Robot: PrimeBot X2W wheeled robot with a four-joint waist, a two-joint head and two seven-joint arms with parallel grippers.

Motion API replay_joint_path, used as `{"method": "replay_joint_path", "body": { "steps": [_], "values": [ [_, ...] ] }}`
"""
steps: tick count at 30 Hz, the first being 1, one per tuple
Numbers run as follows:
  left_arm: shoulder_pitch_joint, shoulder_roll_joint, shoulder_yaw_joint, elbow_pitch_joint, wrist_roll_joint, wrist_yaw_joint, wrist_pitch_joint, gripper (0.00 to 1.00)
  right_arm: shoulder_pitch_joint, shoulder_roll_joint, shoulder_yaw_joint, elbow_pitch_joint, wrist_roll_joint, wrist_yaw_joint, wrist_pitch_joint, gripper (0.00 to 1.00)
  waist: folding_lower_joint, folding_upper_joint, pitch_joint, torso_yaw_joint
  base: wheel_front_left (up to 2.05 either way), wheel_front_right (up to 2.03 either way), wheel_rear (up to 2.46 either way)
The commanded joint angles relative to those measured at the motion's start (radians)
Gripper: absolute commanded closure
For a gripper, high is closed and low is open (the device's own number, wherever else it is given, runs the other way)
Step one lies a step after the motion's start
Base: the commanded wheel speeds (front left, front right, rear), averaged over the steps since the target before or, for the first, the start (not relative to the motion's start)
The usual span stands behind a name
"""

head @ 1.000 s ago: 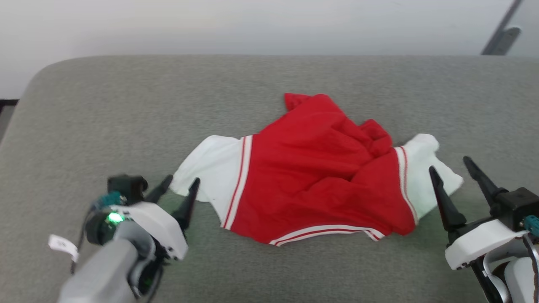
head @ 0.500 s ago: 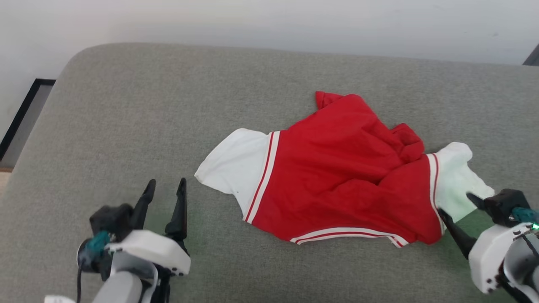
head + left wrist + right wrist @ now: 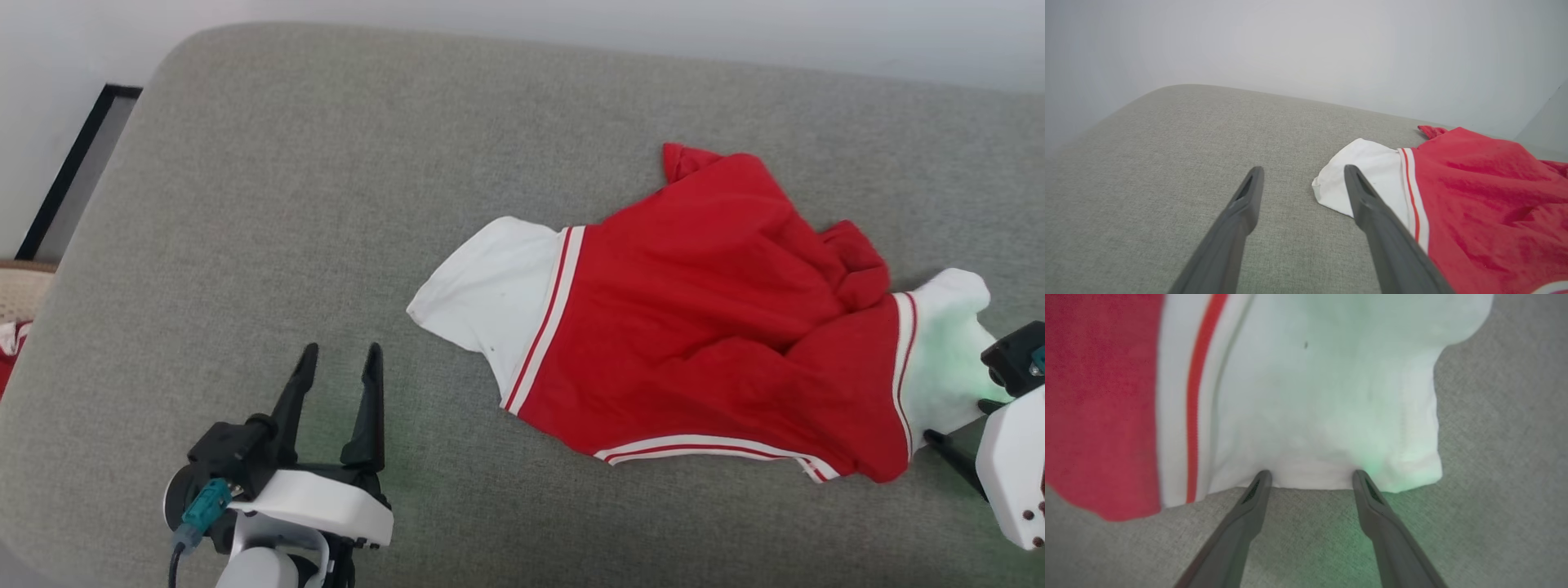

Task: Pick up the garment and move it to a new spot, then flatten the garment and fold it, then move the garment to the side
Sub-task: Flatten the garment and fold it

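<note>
Upholstery of grey woven cloth covered the broad, round-cornered bench [image 3: 245, 204], which stood against a plain pale wall [image 3: 1306, 41]. We counted one garment [image 3: 718, 327], a soft red fabric shirt with two white sleeves and thin striped trim, lying rumpled on the right half of the bench. We counted two hands, each with two long dark fingers. The left hand [image 3: 341, 351] hovered over bare upholstery near the left white sleeve [image 3: 490, 302] but apart from it, fingers spread wide and holding nothing. The right hand [image 3: 1311, 473] was spread wide too, its tips at the near hem of the right white sleeve [image 3: 1331, 396], which caught a green glow. We could not tell whether they touched it. Beyond the bench's left edge we saw a dark-framed strip [image 3: 77, 171] and a scrap of red-and-white cloth [image 3: 6, 359].
</note>
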Motion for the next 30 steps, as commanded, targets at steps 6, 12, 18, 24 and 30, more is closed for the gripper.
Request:
{"method": "replay_joint_path", "body": {
  "steps": [6,12,18,24,30],
  "values": [
    [-0.016,-0.037,0.056,-0.026,0.023,-0.037,-0.005,0.0,-0.022,0.005,0.057,0.053,0.019,-0.001,0.045,0.0,0.0,0.0,0.048,0.031,0.0,0.0,0.0],
    [-0.014,-0.054,0.079,-0.032,0.038,-0.057,-0.005,0.0,-0.027,0.031,0.093,0.089,0.007,-0.003,0.039,0.0,0.0,0.0,0.07,0.039,0.0,0.0,0.0],
    [-0.021,-0.057,0.091,-0.029,0.049,-0.064,-0.005,0.0,-0.038,0.025,0.137,0.098,-0.01,-0.004,0.026,1.0,0.0,0.0,0.074,0.039,0.0,0.0,0.0],
    [-0.042,-0.037,0.065,-0.031,0.07,-0.069,-0.005,0.0,-0.05,0.028,0.148,0.112,-0.004,-0.003,-0.004,1.0,0.0,0.0,0.064,0.032,0.0,0.0,0.0],
    [-0.19,0.158,-0.169,0.017,-0.007,-0.069,0.054,0.0,-0.061,0.041,0.162,0.094,-0.003,0.0,-0.022,1.0,0.0,0.0,0.05,0.029,0.0,0.0,0.0]
  ]
}}
